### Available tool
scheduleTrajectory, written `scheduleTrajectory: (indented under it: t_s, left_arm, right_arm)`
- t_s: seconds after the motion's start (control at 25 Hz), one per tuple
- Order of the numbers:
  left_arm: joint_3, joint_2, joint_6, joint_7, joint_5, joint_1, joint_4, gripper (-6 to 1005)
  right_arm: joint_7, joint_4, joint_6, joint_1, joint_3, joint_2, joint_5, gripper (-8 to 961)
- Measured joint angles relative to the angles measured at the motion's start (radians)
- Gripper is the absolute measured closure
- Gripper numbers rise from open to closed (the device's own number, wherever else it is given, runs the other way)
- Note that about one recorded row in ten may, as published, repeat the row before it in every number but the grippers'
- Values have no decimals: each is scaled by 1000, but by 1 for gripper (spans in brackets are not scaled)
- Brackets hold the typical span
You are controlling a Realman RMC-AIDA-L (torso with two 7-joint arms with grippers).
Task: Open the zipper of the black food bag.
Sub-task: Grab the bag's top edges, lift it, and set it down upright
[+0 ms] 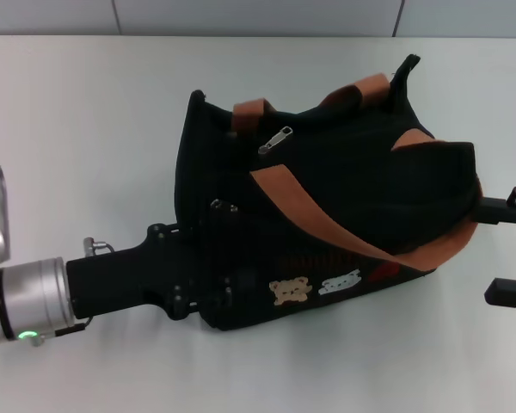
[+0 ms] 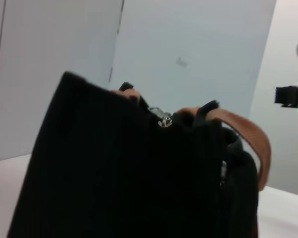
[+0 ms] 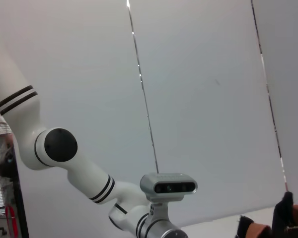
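My left gripper (image 1: 208, 284) is pressed against the near left side of the one black food bag (image 1: 327, 215) on the white table (image 1: 86, 129); I cannot tell how its fingers stand. My right gripper (image 1: 509, 249) is at the bag's right end, fingers spread. Farther back lies one zipper (image 1: 276, 139) between two straps.

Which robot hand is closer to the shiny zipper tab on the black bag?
Left. The left gripper presses against the black food bag's near-left end, below the silver pull tab. The right gripper sits past the bag's far right end.
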State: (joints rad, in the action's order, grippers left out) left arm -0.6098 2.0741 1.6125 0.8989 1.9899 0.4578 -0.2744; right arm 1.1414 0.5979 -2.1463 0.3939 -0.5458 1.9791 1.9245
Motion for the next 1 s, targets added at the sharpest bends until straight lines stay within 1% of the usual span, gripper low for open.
scheduleTrajectory:
  t_s: [0.24, 0.4, 0.64, 1.0]
  left_arm:
    - [7, 3, -46, -70, -21, -3, 45, 426]
    - [8, 3, -47, -116, -68, -24, 69, 524]
    - [7, 3, -46, -124, -91, -33, 76, 670]
    - [8, 3, -51, -146, -101, -34, 79, 778]
  right_arm:
    - [-1, 0, 3, -10, 2, 5, 0, 153]
    - [-2, -9, 4, -12, 12, 5, 0, 153]
    - [-2, -20, 4, -12, 28, 6, 0, 153]
    - [-3, -24, 6, -12, 38, 6, 0, 153]
